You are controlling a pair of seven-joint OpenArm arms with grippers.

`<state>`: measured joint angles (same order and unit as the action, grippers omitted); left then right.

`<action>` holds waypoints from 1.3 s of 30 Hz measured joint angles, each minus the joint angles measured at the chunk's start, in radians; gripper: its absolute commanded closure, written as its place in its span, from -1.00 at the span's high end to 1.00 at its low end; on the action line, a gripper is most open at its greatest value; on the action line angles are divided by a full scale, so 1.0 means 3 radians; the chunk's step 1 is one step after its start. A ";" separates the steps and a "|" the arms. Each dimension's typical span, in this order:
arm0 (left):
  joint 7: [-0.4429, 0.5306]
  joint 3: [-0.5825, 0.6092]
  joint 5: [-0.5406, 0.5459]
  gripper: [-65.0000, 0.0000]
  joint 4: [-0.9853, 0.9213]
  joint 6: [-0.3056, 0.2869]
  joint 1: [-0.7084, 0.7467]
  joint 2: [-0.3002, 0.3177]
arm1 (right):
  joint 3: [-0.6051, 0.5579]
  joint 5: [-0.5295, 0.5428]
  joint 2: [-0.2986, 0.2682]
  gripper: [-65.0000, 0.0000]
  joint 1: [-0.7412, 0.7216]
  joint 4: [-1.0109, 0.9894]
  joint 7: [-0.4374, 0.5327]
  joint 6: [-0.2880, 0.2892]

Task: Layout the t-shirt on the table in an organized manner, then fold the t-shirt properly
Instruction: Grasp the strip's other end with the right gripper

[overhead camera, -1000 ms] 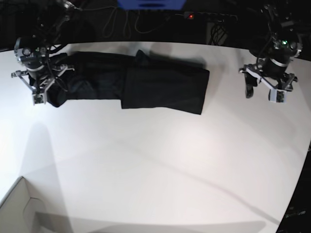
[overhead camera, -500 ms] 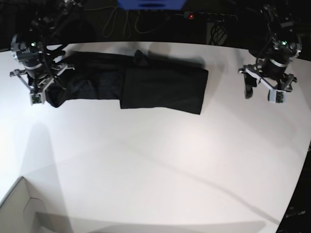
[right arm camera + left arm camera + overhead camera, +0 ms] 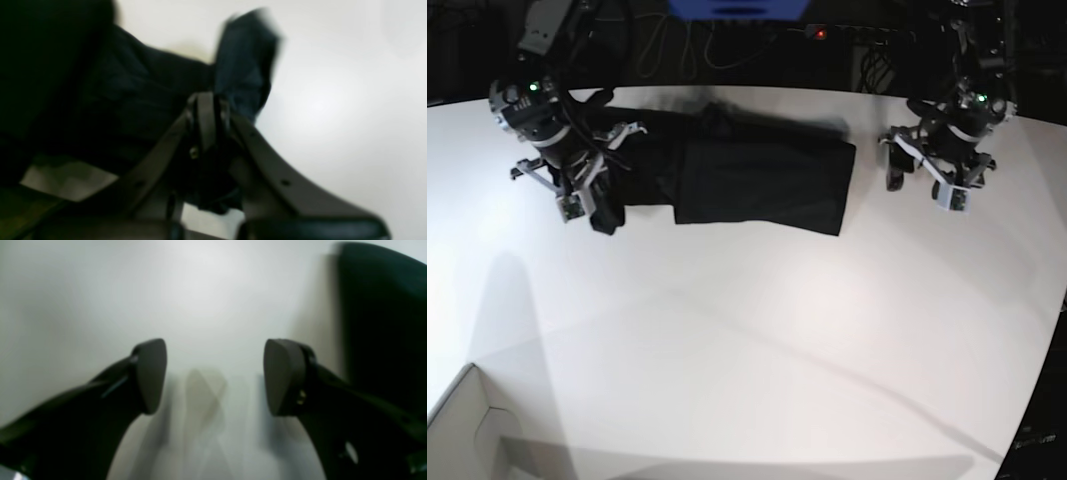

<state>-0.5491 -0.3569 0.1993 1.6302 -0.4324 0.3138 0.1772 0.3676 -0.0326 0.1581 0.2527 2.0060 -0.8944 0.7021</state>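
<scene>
**Shirt end pinched, other arm empty**

One t-shirt (image 3: 762, 185), black, lies part-folded near the table's (image 3: 757, 340) 12 o'clock edge, long axis running 9 to 3. Its 9 o'clock end is bunched in the right gripper (image 3: 599, 212), jaws pressed together on cloth (the wrist view shows fabric pinched). The left gripper (image 3: 920, 178), spread and empty, hangs just off the 3 o'clock hem. Two grippers, one garment. Likely next: carry the held end toward 3.
</scene>
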 measured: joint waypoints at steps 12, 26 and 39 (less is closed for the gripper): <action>0.0001 0.0320 -0.0045 0.37 -0.0181 0.0042 -0.0267 -0.0141 | -0.0752 -0.0014 -0.0017 -1.00 0.0003 0.0019 -0.0023 0.0000; -0.0001 0.0423 -0.0051 0.37 -0.0168 0.0047 -0.0258 -0.0130 | -0.0908 0.1279 -0.0221 -1.00 -0.0103 0.0084 -0.0047 0.0000; 0.0000 0.0427 -0.0048 0.37 -0.0164 0.0047 -0.0251 -0.0134 | -0.1315 0.1994 -0.0369 -1.00 -0.0295 0.0080 -0.0163 0.0000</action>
<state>-0.5491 -0.2287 0.1848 1.5810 -0.4183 0.2386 0.1371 -0.0269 0.5655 0.0475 0.1642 2.0300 -0.9432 0.7021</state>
